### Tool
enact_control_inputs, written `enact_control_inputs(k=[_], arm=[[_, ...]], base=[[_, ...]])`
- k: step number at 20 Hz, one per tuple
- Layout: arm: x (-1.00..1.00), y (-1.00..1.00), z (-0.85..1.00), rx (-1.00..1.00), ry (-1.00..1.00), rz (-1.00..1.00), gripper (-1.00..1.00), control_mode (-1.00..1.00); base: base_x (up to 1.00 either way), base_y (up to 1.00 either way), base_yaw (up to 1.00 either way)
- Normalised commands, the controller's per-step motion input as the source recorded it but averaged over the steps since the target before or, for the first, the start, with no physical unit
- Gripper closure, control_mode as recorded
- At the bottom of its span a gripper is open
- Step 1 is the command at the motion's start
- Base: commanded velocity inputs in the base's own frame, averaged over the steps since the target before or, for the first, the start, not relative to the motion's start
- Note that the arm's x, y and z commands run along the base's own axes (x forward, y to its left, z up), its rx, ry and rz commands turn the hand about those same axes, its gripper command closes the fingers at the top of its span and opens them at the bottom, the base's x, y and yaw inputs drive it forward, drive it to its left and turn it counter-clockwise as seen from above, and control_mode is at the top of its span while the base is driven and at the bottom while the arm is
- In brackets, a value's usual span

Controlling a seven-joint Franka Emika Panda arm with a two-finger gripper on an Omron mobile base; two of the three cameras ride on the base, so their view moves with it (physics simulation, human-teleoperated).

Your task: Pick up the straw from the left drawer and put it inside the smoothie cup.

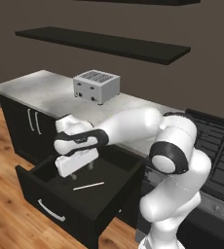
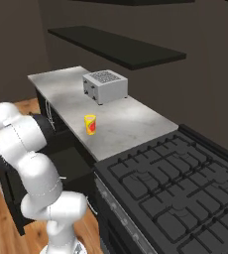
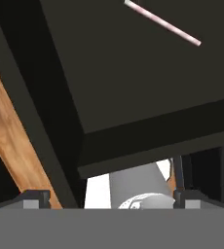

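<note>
Left base view has the left drawer (image 1: 60, 204) pulled out below the bench (image 1: 41, 90), its black front and curved silver handle (image 1: 51, 210) facing the wooden floor (image 1: 7, 214). On the drawer's dark bottom lies the straw (image 1: 88, 186), flat, roughly in the middle and nearer the front wall than the back. The hand (image 1: 80, 170) hangs inside the open drawer toward its back left corner, fingers pointing down (clear of the straw, touching nothing I can see). Its 2 fingers stand well apart with nothing between them; in the hand view the 2 tips (image 3: 33, 197) sit at opposite sides of the frame, and the straw (image 3: 162, 23) runs slantwise across the drawer floor near the top edge.

Right base view shows the smoothie cup (image 2: 90, 124) upright on the bench, near the front edge and well apart from the drawer. A silver toaster (image 2: 105, 86) stands further back, near the wall. Right of the bench's end is a black stove (image 2: 175, 183).
</note>
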Motion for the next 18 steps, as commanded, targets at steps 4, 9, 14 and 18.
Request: enact_control_inputs(k=[4,9,14,18], arm=[[0.84,-0.10,-0.75,-0.41,0.00,0.25,-1.00,-1.00],[0.66,0.00,-0.64,-0.10,0.09,0.04,-1.00,-1.00],[0.45,-0.04,-0.67,0.06,0.13,0.06,-1.00,-1.00],[0.19,-0.05,-0.84,0.14,0.02,0.12,-1.00,-1.00]], base=[[0.00,0.00,0.00],[0.00,0.00,0.00],[0.00,0.00,0.00],[0.00,0.00,0.00]])
